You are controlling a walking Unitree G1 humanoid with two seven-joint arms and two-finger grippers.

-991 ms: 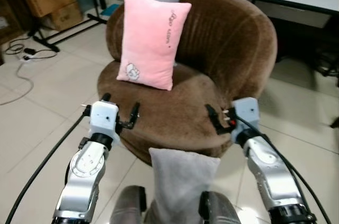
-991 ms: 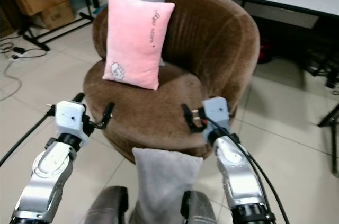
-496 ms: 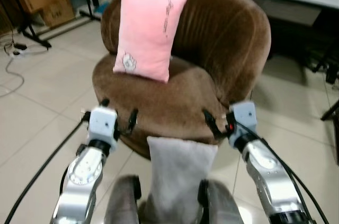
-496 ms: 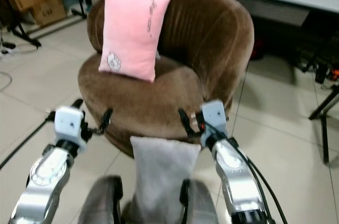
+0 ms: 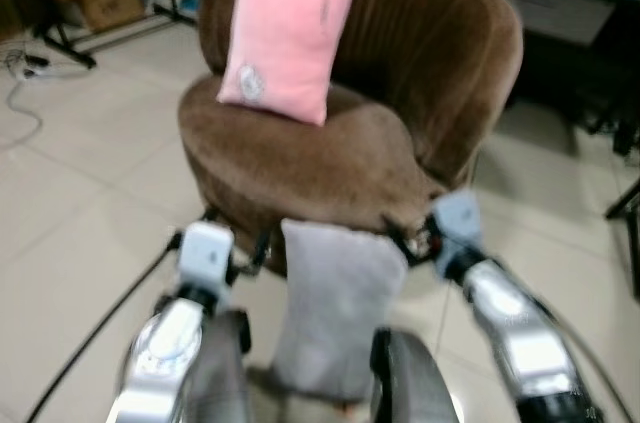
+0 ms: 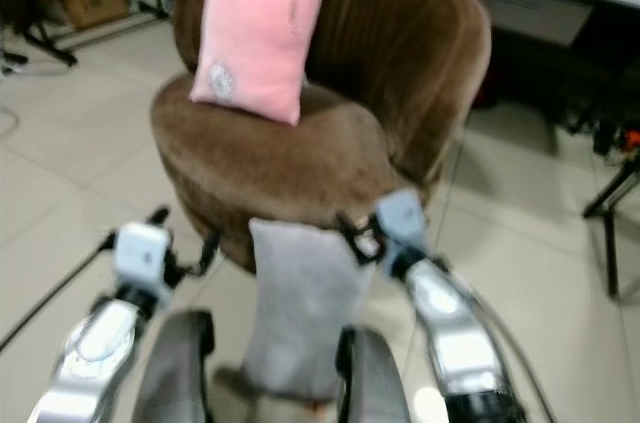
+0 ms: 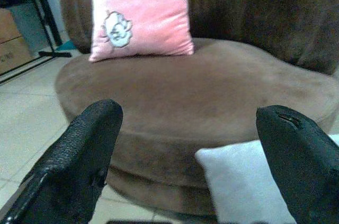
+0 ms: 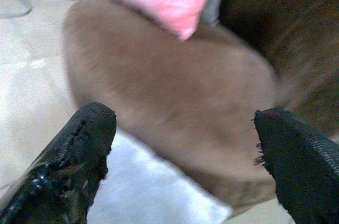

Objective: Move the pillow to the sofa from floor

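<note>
Brown sofa [image 5: 330,153], round; pink pillow [image 5: 290,28] propped on its seat. Grey pillow [image 5: 335,308] upright on floor against sofa front. Left end effector [image 5: 235,243] and right end effector [image 5: 405,240] flank it, fingers spread wide, apparently gripping nothing.

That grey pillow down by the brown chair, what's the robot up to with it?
The robot stands over a grey pillow that leans upright against the front of the round brown sofa chair. Its left tool and right tool are both open, one at each side of the pillow's top, but neither has closed on it yet. A pink pillow already rests on the seat against the backrest. It looks set to grasp the grey one and lift it onto the seat.
</note>
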